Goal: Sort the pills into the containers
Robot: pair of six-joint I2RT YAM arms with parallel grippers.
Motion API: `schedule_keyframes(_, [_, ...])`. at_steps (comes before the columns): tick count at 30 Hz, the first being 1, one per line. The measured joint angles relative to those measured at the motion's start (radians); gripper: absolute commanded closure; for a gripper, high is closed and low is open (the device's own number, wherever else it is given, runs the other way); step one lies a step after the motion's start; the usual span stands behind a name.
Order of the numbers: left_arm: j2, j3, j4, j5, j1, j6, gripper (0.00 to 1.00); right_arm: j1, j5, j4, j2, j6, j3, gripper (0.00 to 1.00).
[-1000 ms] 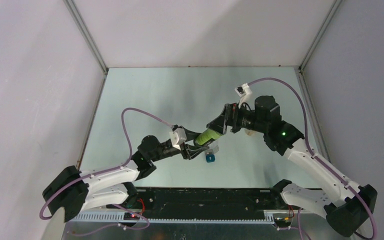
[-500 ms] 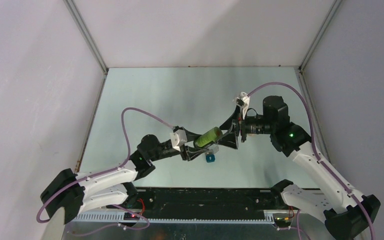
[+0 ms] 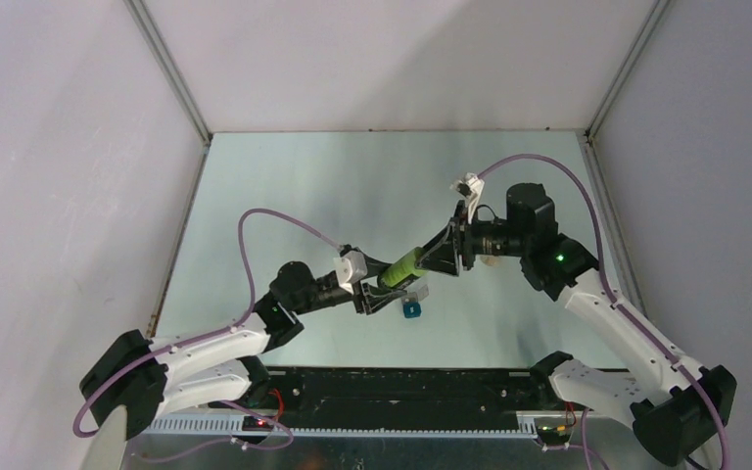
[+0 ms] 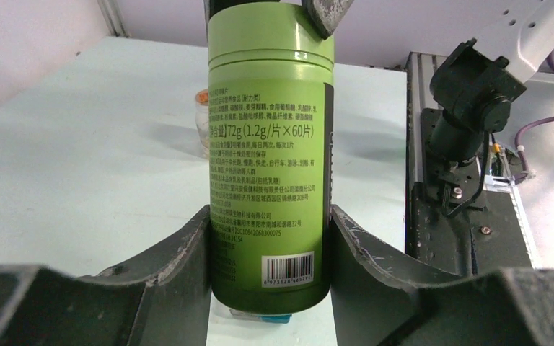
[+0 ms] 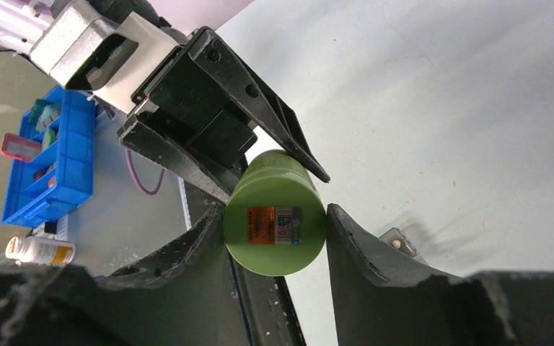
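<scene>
1. Both arms reach inward over the surface [image 3: 284, 196]; the hands meet tip to tip.
2. The left hand [image 4: 268, 223] grasps the green bottle [image 4: 267, 108] by its lower body; the right hand [image 5: 275, 213] is clenched on its cap.
3. Beyond the left hand stands the pale orange-topped bottle [image 4: 202, 126]; contents unseen.

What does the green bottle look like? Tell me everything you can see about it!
The green bottle is a round lime-green tube, shiny like plastic, with a cap of the same green. Its label has tiny writing and a barcode near the bottom; a small orange-and-white sticker sits on the cap's top. It is held above the table, tipped sideways. The left gripper squeezes its body and the right gripper pinches its cap.
</scene>
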Motion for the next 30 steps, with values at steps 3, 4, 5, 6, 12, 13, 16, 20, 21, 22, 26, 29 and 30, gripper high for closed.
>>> schedule_keyframes(3, [0.003, 0.0, -0.024, -0.022, 0.003, -0.001, 1.0, 0.026, 0.056, 0.019, 0.018, 0.036, 0.0, 0.76])
schedule_keyframes(4, [0.003, 0.0, -0.033, -0.031, 0.003, -0.001, 1.0, 0.039, 0.086, 0.027, 0.023, 0.056, 0.0, 0.76])
schedule_keyframes(5, [0.003, 0.0, -0.046, -0.046, 0.004, -0.002, 1.0, 0.052, 0.117, 0.033, 0.027, 0.076, 0.0, 0.76])
schedule_keyframes(6, [0.003, 0.0, -0.055, -0.057, 0.004, -0.002, 1.0, 0.069, 0.166, 0.037, 0.031, 0.11, 0.0, 0.79])
schedule_keyframes(12, [0.002, 0.0, -0.109, -0.137, 0.002, 0.02, 1.0, 0.177, 0.504, -0.002, 0.065, 0.393, 0.038, 0.42])
schedule_keyframes(13, [0.002, 0.0, -0.109, -0.143, 0.002, 0.026, 1.0, 0.185, 0.539, -0.004, 0.065, 0.429, 0.041, 0.34])
schedule_keyframes(16, [-0.006, 0.0, -0.106, -0.157, -0.004, 0.049, 1.0, 0.183, 0.605, -0.018, 0.055, 0.472, 0.042, 0.17])
schedule_keyframes(20, [-0.017, 0.0, -0.088, -0.157, -0.01, 0.056, 1.0, 0.123, 0.531, -0.021, 0.019, 0.42, 0.042, 0.13])
schedule_keyframes(21, [-0.018, 0.0, -0.085, -0.157, -0.01, 0.055, 1.0, 0.103, 0.481, -0.017, 0.007, 0.389, 0.042, 0.13])
schedule_keyframes(22, [-0.018, 0.0, -0.08, -0.155, -0.011, 0.055, 1.0, 0.09, 0.436, -0.013, -0.001, 0.365, 0.042, 0.13])
schedule_keyframes(26, [-0.018, 0.0, -0.076, -0.122, -0.011, 0.055, 1.0, 0.072, 0.21, -0.012, -0.012, 0.219, 0.042, 0.13])
schedule_keyframes(29, [-0.018, 0.006, -0.086, -0.09, -0.011, 0.054, 1.0, 0.073, 0.111, -0.038, -0.004, 0.119, 0.042, 0.16])
schedule_keyframes(30, [-0.018, 0.013, -0.09, -0.078, -0.011, 0.054, 1.0, 0.073, 0.096, -0.048, -0.003, 0.093, 0.042, 0.17])
